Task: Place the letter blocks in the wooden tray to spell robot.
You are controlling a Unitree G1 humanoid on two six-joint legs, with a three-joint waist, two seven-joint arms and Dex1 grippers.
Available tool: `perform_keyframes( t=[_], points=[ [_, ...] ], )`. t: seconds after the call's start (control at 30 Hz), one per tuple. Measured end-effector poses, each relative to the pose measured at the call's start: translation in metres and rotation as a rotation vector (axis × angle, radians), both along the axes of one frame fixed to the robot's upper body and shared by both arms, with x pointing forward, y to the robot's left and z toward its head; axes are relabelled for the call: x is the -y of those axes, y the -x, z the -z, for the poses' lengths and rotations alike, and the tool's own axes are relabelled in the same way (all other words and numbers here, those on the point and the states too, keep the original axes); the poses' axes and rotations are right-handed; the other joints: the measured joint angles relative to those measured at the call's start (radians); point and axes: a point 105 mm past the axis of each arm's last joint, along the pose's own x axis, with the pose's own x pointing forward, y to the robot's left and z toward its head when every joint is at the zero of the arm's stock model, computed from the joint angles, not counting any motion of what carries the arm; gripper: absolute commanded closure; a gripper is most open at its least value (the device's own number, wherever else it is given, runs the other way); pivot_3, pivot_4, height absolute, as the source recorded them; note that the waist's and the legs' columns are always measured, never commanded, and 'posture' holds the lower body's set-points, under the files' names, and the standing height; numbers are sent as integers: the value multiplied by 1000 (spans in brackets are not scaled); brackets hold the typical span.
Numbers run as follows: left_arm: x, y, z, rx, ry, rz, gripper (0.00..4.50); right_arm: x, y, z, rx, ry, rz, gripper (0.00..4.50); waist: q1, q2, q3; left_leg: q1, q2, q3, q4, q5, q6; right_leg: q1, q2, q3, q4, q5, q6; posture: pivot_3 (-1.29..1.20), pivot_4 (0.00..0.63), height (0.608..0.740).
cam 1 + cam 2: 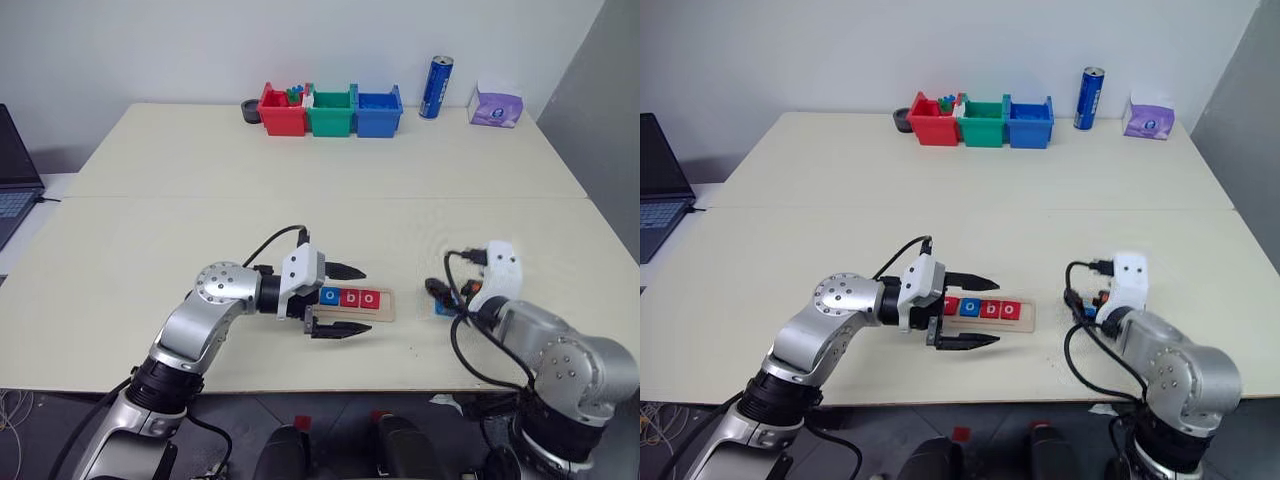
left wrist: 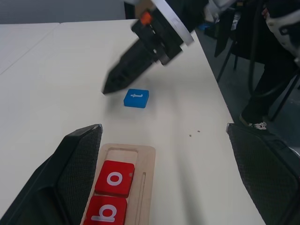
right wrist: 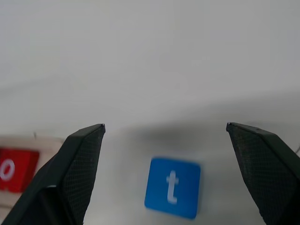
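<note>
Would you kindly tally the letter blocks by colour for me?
Red letter blocks: 3
Blue letter blocks: 2
Total: 5

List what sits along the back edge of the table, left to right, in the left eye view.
Dark round container → red bin → green bin → blue bin → blue can → purple tissue pack.
</note>
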Motion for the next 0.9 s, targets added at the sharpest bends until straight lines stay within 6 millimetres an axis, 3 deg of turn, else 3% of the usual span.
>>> perform_keyframes(
  t=[0.13,0.23,0.37,0.53,0.73,0.9],
  points=[
    [5,0,-2,-1,21,6,0,31,-19,-45,96,37,-71,38,6,1,1,-2,-2,2,0,0,0,0,-1,-1,-2,1,-2,0,150,740],
    [4,-2,-2,-7,29,-1,0,42,-12,-53,131,57,-279,38,11,0,1,-3,-1,1,-1,-1,1,1,-1,-2,-5,1,-2,0,150,740],
    [5,-4,-5,-8,41,2,0,46,10,-27,130,170,-596,38,4,0,1,-5,-1,1,-1,-3,6,1,-1,-2,-7,0,-1,0,150,740],
    [10,-3,-12,6,60,36,0,40,21,1,177,298,-863,38,-2,-1,1,0,-1,3,0,-3,6,1,-1,0,-2,-1,0,0,150,740],
    [11,-5,-8,6,68,51,0,31,31,32,158,364,-1048,38,3,-1,2,1,-1,3,3,-3,5,3,-1,-1,0,-3,3,0,150,740],
    [14,-5,-6,19,58,74,0,31,22,38,169,387,-1059,38,2,-1,2,2,-1,2,3,-3,5,3,-1,0,0,0,-1,0,150,740]
  ],
)
